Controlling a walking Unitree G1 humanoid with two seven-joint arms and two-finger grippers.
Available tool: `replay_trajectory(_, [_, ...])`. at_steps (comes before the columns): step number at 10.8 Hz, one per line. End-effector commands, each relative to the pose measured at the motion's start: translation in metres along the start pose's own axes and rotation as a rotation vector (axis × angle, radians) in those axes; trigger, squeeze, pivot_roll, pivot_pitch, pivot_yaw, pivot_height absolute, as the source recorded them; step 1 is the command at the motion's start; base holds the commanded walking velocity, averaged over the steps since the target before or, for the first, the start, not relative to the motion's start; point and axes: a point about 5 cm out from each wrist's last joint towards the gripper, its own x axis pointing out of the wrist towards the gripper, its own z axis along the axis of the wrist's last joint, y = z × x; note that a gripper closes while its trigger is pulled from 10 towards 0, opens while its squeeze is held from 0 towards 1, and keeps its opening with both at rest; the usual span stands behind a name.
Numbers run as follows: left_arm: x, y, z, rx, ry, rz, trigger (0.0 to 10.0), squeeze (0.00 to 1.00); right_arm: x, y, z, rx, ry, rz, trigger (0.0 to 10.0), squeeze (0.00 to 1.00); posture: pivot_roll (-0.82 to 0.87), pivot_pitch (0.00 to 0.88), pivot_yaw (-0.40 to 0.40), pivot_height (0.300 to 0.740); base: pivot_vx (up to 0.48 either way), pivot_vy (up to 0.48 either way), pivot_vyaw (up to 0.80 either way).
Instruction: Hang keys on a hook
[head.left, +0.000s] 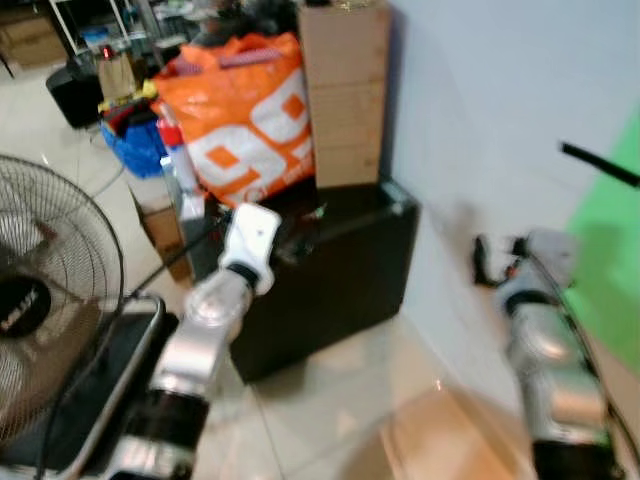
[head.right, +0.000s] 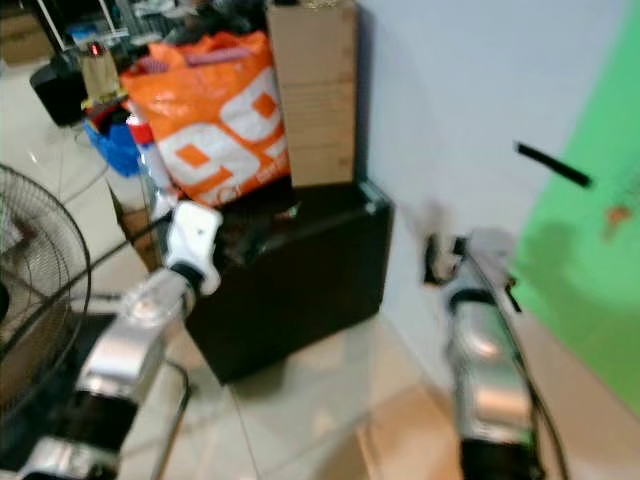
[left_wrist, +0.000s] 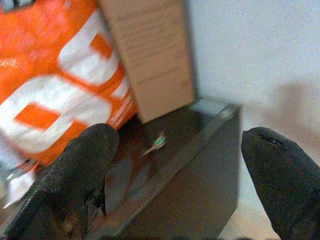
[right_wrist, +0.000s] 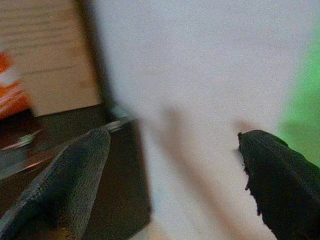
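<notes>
A small bunch of keys with a green tag lies on top of the black cabinet, near the foot of a tall cardboard box. My left gripper hovers open just short of the keys, over the cabinet's near side, holding nothing. A thin black hook sticks out of the white wall beside a green panel. My right gripper is raised in front of that wall, below and left of the hook, open and empty. The views are blurred.
An orange-and-white bag stands on the cabinet beside the cardboard box. A standing fan is close on the left, with boxes and clutter behind. Tiled floor lies in front of the cabinet.
</notes>
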Motion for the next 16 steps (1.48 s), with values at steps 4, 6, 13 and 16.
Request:
replay_trajectory(4, [0.009,-0.006,0.009,0.010,-0.019,-0.041,10.0,0.00,-0.008,-0.011,0.000,-0.008,0.002,-0.049,10.0,1.00,-0.24,0.000,0.111,0.740,0.337,0.000,0.00])
replay_trajectory(6, [0.012,-0.005,0.009,0.008,-0.022,-0.034,10.0,0.00,-0.006,-0.010,0.001,-0.012,0.003,-0.050,10.0,1.00,-0.24,0.000,0.110,0.740,0.341,0.000,0.00])
replay_trajectory(13, [0.008,0.003,0.008,0.017,-0.028,0.001,10.0,0.00,0.001,-0.001,0.004,-0.020,0.000,-0.003,10.0,1.00,-0.20,0.000,0.081,0.740,0.342,0.000,0.23])
replay_trajectory(16, [0.005,0.004,0.005,0.039,-0.013,-0.023,10.0,0.00,-0.001,0.003,-0.001,-0.033,0.008,0.014,10.0,1.00,-0.18,0.000,0.103,0.740,0.340,0.000,0.27])
